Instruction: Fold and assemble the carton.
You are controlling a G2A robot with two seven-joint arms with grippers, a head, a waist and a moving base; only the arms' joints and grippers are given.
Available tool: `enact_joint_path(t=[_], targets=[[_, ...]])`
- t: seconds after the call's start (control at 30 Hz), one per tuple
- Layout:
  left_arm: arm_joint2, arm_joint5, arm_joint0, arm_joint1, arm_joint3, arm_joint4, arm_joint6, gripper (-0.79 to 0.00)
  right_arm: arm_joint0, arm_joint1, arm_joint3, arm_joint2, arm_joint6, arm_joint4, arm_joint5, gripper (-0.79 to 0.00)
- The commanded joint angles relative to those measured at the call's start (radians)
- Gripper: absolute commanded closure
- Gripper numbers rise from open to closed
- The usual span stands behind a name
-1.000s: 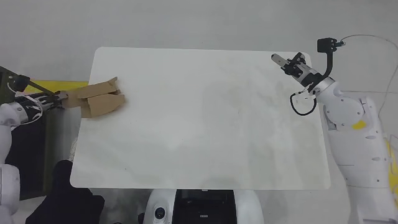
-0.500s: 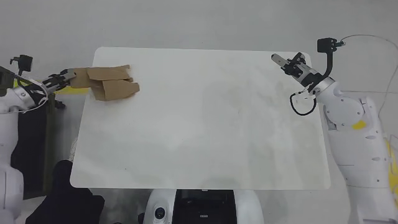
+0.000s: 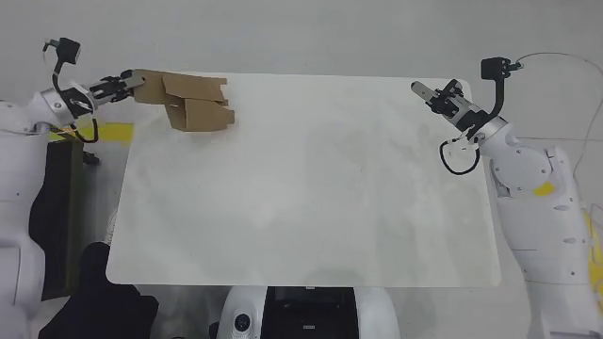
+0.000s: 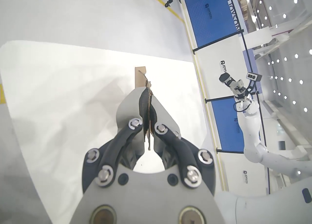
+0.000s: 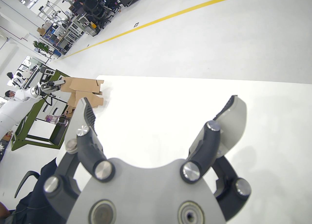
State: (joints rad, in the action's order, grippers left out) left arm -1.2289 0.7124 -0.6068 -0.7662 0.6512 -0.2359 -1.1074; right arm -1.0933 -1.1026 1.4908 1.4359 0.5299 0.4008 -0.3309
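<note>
Carton (image 3: 196, 105) of flat brown cardboard has moved to far white table (image 3: 311, 217) corner | wrist view shows my left gripper (image 4: 146, 95) clamped on its edge | right gripper (image 5: 158, 98) spread apart

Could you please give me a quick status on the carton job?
Left tool shut on carton edge. Flattened, unassembled, at table far-left corner. Right tool open, empty, by far-right corner. No obstacle seen.
</note>
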Motion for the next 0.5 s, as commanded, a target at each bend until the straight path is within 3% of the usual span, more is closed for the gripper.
enact_joint_path(t=[0.0, 0.47], targets=[[0.017, -0.005, 0.025, -0.009, 0.020, -0.001, 0.000, 0.000, 0.000, 0.000, 0.000, 0.000, 0.000, 0.000, 0.000, -0.785], [0.184, -0.075, 0.122, -0.094, 0.201, -0.043, -0.006, 0.000, 0.000, 0.000, 0.000, 0.000, 0.000, 0.000, 0.000, -0.785]])
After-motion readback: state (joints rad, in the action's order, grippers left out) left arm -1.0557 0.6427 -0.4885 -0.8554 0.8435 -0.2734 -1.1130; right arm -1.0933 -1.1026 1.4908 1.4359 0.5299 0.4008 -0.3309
